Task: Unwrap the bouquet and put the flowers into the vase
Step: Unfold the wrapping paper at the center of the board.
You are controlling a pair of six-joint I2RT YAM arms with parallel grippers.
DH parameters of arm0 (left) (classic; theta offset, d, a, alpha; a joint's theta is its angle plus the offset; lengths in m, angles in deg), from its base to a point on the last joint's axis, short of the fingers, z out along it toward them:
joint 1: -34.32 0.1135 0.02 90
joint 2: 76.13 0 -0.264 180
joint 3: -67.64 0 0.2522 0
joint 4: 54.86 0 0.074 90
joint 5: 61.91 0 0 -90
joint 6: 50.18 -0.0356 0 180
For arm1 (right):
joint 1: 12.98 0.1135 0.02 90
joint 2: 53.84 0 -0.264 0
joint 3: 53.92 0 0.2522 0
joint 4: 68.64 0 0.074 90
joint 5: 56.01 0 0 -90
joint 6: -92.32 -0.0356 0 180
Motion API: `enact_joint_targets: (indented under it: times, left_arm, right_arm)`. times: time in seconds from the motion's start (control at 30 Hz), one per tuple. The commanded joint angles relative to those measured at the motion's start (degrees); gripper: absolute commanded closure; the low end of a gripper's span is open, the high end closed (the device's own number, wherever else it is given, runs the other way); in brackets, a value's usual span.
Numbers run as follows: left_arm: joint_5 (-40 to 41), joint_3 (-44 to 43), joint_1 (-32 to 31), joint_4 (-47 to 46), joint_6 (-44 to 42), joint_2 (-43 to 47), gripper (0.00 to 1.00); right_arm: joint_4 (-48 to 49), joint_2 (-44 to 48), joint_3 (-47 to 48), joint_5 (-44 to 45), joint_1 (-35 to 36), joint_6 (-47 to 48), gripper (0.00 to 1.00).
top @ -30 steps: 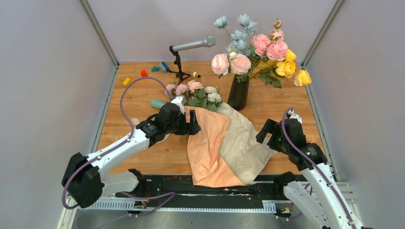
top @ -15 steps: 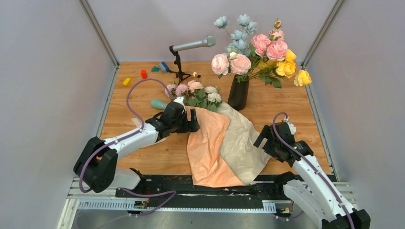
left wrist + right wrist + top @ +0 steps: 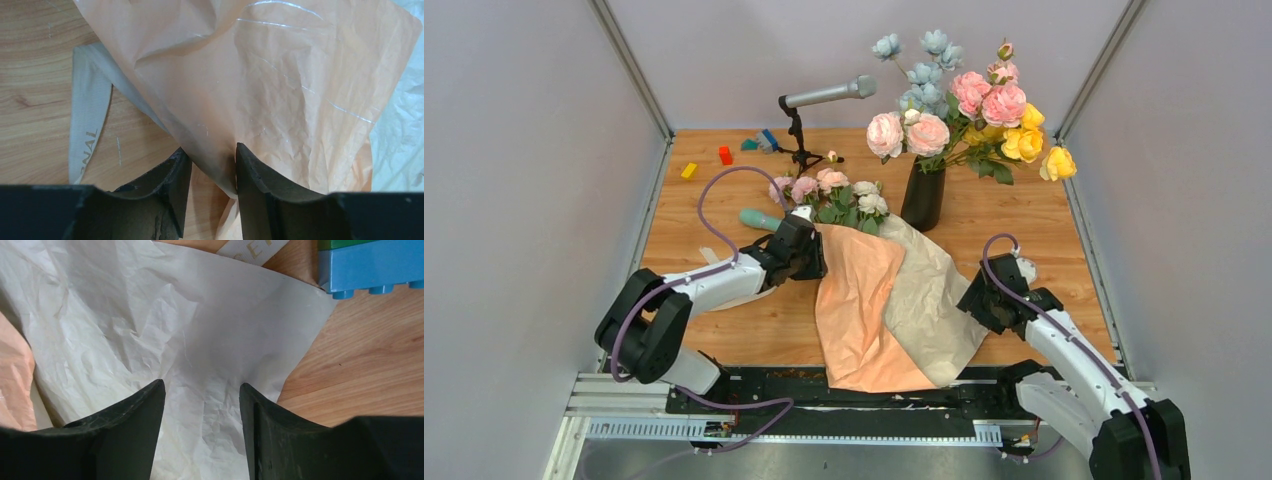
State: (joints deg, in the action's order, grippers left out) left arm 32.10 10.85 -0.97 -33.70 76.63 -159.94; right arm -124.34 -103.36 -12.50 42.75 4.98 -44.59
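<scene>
Wrapping in hand: left jaws pinch a peach fold point(image 3: 280, 100) of the bouquet point(image 3: 864, 290) at the counter's point(image 3: 764, 335) near-middle, right jaws spread over its beige flap point(image 3: 150, 315), next surely folding the paper point(image 3: 924, 300) over

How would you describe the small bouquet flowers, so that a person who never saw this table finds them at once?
On the wooden table, find the dark vase near the far edge. Left of its base, at the far end of the peach-orange paper, lie the flowers. They are small pink and cream blooms lying low, unlike the big blooms standing in the vase.
</scene>
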Motion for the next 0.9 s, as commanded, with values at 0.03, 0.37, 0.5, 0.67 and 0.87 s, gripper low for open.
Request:
enact_joint_targets:
  times: [0.03, 0.37, 0.5, 0.67, 0.87]
  left_arm:
    - [1.8, -1.7, 0.4, -2.2, -1.0, -1.2, 0.61]
    - [1.8, -1.6, 1.6, -2.9, -1.3, -2.3, 0.93]
    - [1.7, -1.9, 2.4, -3.6, -1.3, -2.5, 1.00]
    - [1.6, -2.3, 3.4, -5.0, -1.1, -3.2, 1.00]
    - [2.8, -3.0, 5.5, -7.0, -0.4, -4.4, 1.00]
  right_arm:
    - [3.8, -3.0, -0.6, 1.0, -0.4, 0.3, 0.46]
    - [6.4, -6.8, -1.2, 0.7, -0.9, 1.2, 0.69]
    - [7.7, -9.2, -1.2, 0.4, -1.1, 2.0, 0.81]
    - [9.4, -12.1, -0.8, 0.6, -1.7, 2.5, 0.95]
    - [10.9, -15.1, -0.3, 1.3, -2.7, 2.8, 0.99]
